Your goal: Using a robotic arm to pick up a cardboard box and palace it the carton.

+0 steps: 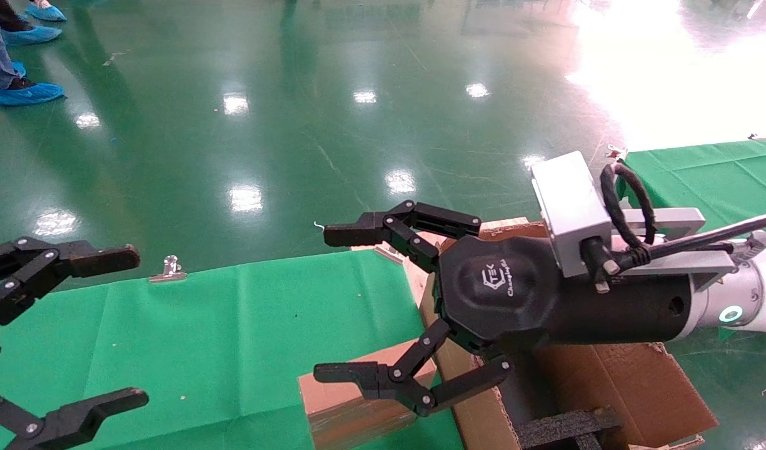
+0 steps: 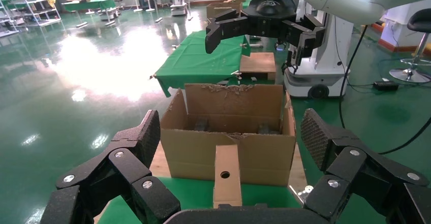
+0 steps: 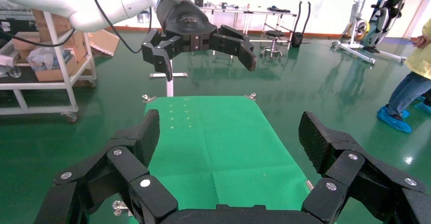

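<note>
With its black multi-link right gripper point(image 1: 332, 306) spread wide and empty above the small brown cardboard box point(image 1: 357, 400), which stands on the green-clothed table point(image 1: 232, 325) against the large torn-flapped carton point(image 1: 639, 381), the white robotic arm point(image 1: 745, 300) seems poised to descend and grasp, while the open left gripper point(image 1: 129, 325) idles opposite.

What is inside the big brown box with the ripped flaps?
Inside the carton you can see dark foam pieces near the bottom. The right gripper, open, hangs above it and hides part of the inside, so the rest cannot be seen. The small cardboard box stands outside, against its wall.

The carton's point(image 1: 614, 381) open top is partly blocked by the right gripper and arm.
</note>
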Controlling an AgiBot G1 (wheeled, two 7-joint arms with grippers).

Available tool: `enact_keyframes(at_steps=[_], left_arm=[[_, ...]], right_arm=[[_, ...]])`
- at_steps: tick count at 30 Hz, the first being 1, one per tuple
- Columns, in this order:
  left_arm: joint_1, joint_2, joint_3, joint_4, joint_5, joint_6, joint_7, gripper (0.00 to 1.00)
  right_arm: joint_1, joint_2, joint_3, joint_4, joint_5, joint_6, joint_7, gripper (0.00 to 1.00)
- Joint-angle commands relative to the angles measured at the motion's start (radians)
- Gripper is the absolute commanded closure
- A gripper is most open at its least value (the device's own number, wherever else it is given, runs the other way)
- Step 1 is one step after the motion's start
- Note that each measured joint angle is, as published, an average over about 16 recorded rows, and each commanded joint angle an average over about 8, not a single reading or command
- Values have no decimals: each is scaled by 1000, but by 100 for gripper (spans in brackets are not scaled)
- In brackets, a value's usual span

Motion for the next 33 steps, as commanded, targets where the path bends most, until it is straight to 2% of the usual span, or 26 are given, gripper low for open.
enact_keyframes(at_steps=[1, 12, 13, 20, 21, 28, 33], left_arm=[[0, 0, 0, 0, 0, 0, 0, 0], [0, 0, 0, 0, 0, 0, 0, 0], [0, 0, 0, 0, 0, 0, 0, 6], [0, 0, 0, 0, 0, 0, 0, 93], [0, 0, 0, 0, 0, 0, 0, 99], [0, 0, 0, 0, 0, 0, 0, 100], [0, 0, 0, 0, 0, 0, 0, 100]], right_arm=[[0, 0, 0, 0, 0, 0, 0, 0], [0, 0, 0, 0, 0, 0, 0, 0], [0, 0, 0, 0, 0, 0, 0, 0], [0, 0, 0, 0, 0, 0, 0, 0], [0, 0, 0, 0, 0, 0, 0, 0], [0, 1, 0, 0, -2, 0, 0, 0], [23, 10, -17, 5, -48, -8, 2, 0]])
